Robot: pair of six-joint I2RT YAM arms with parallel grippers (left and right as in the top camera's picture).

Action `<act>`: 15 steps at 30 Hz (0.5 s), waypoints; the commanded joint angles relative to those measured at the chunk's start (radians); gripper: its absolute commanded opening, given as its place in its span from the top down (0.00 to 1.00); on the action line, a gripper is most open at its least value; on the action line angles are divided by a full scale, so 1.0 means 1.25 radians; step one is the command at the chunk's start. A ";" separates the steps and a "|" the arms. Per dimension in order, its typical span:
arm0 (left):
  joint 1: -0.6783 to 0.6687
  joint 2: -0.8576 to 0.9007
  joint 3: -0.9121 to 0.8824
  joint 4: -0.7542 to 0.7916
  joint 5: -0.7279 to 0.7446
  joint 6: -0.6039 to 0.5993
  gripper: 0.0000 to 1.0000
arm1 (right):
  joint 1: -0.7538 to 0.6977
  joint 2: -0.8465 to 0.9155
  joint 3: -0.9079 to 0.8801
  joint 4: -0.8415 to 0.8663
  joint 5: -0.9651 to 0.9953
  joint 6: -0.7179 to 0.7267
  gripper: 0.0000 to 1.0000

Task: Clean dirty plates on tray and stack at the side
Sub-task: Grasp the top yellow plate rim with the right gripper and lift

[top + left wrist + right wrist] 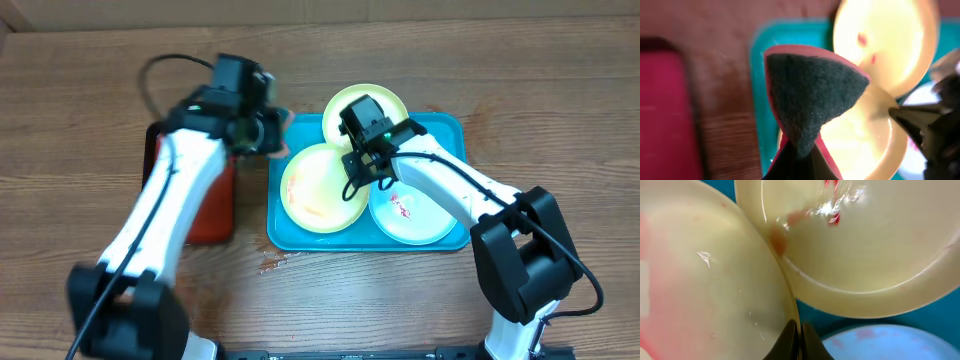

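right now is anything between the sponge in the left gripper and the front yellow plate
nothing visible: the sponge in the left gripper hangs by the tray corner, the front yellow plate open beyond it. the right gripper sits at that plate's far rim, not in between.

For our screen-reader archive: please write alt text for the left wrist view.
The left fingers pinch a folded pink sponge, dark scouring side outward, above the turquoise tray. Two yellow-green plates, one red-smeared, lie on it; a red tray sits left.
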 commanded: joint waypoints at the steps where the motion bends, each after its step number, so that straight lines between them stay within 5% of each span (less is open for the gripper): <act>1: 0.078 -0.046 0.016 -0.017 -0.019 -0.033 0.96 | 0.040 -0.052 0.096 -0.037 0.201 -0.057 0.96; 10: 0.177 -0.045 0.015 -0.064 -0.085 -0.053 0.96 | 0.194 -0.055 0.233 -0.044 0.689 -0.219 0.96; 15: 0.203 -0.045 0.015 -0.082 -0.100 -0.051 0.95 | 0.269 -0.055 0.233 -0.032 0.791 -0.397 0.96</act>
